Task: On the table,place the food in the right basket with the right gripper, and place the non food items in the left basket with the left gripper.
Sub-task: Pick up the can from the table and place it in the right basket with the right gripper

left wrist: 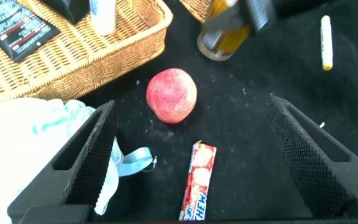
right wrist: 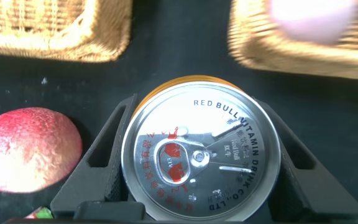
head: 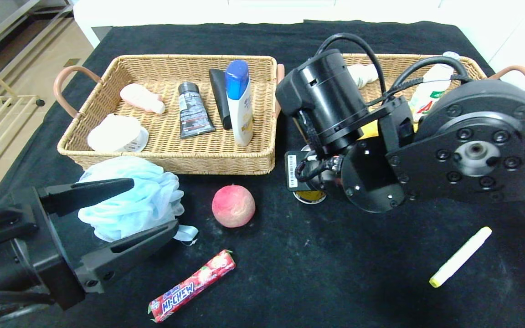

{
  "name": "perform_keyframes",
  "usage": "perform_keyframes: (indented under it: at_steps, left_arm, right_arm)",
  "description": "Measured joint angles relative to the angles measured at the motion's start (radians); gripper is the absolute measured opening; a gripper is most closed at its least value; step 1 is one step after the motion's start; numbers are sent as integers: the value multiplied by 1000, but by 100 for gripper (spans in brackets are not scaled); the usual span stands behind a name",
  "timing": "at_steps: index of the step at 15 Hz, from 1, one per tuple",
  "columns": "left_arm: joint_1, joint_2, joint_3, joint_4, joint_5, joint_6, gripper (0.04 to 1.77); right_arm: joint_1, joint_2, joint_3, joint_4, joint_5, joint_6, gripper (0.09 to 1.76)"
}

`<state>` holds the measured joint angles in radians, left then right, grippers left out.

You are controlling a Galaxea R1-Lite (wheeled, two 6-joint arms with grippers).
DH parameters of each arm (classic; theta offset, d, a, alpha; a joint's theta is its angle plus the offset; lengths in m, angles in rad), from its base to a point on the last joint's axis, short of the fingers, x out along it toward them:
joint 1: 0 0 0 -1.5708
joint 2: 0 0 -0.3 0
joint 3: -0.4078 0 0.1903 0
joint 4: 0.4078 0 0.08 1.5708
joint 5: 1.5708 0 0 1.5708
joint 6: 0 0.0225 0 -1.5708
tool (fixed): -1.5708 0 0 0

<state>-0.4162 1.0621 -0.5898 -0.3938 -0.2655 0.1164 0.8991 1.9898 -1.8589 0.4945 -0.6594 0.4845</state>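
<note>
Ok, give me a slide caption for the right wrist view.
Right gripper closed around an upright Red Bull can, peach beside it.

A black cloth covers the bench [head: 317,273]. Two wicker baskets sit side by side at its far half, the left basket [head: 171,157] and the right basket [head: 472,64]. Nearer lie a pale blue bath sponge [head: 139,191], a red peach [head: 233,206], a candy bar [head: 192,286], a drink can [head: 309,196] and a yellow-tipped white marker [head: 460,256].
</note>
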Motion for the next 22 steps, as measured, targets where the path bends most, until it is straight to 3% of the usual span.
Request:
perform_keyframes:
  at_steps: [5, 9, 22]
  left_arm:
    - [1, 5, 2, 0, -1, 3, 172]
    - [1, 3, 1, 0, -1, 4, 172]
    - [-1, 3, 2, 2, -3, 7, 172]
  right_arm:
    - [-4, -109, 29, 61, 1, -1, 120]
    - [-64, -159, 49, 36, -4, -8, 120]
    - [-240, -101, 45, -476, 2, -241, 120]
